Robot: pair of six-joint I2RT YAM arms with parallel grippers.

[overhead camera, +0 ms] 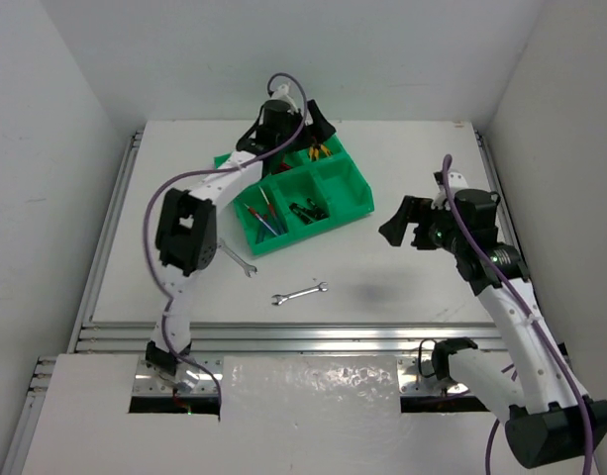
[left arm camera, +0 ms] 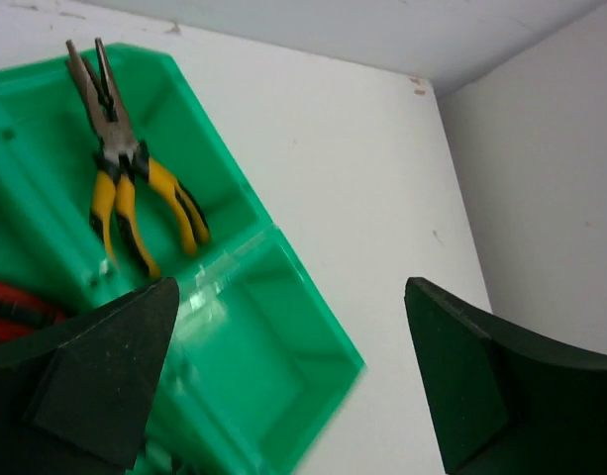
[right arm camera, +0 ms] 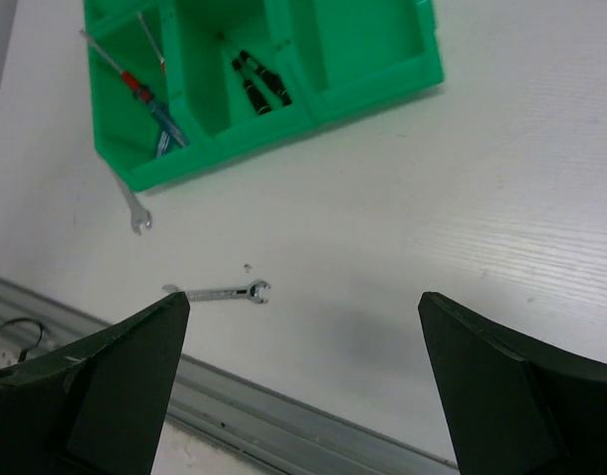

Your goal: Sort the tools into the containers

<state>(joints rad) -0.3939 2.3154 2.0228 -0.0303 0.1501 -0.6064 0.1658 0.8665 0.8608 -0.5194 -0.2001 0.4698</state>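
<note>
While left gripper (left arm camera: pixel 291 297) and right gripper (right arm camera: pixel 303 302) gape empty, the thin silver metal wrench (right arm camera: pixel 224 292) looks stiff and slippery; pinch mid-shank.

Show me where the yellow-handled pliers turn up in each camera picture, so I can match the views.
Top external: the yellow-handled pliers lie in a far compartment of the tray, top centre.
Left wrist: upper left, in a corner compartment.
Right wrist: not in it; the tray's far row is cut off.
Shared landmark: the green tray, in all three.
</note>
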